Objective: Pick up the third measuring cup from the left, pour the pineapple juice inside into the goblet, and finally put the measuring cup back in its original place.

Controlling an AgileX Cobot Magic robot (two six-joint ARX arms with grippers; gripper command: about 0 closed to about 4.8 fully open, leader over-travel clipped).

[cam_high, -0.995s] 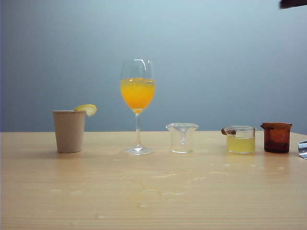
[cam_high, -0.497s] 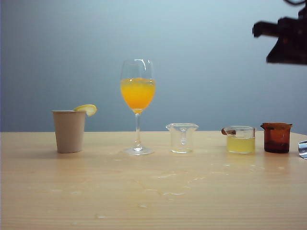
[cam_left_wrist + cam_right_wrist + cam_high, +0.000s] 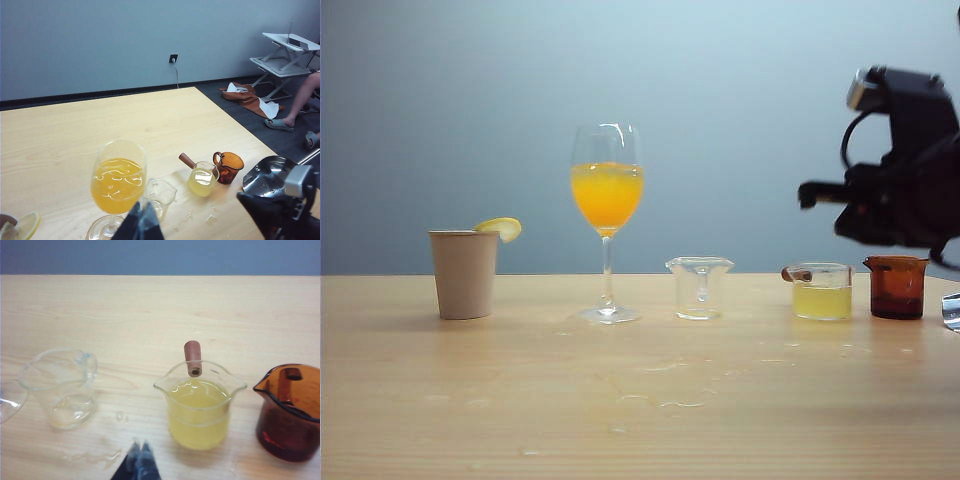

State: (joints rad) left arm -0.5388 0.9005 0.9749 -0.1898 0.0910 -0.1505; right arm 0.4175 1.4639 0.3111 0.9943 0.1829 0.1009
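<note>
While the right hand [image 3: 139, 460] hovers above the third measuring cup [image 3: 823, 291], fingers pressed together and empty, it'll need to spread them, then take the brown handle squarely so the pineapple juice [image 3: 198, 412] stays level. The left hand [image 3: 141, 224] waits near the goblet [image 3: 607, 220], fingers together too. On the tabletop [image 3: 520, 400]: three measuring cups, one goblet, one paper cup [image 3: 464, 273].
</note>
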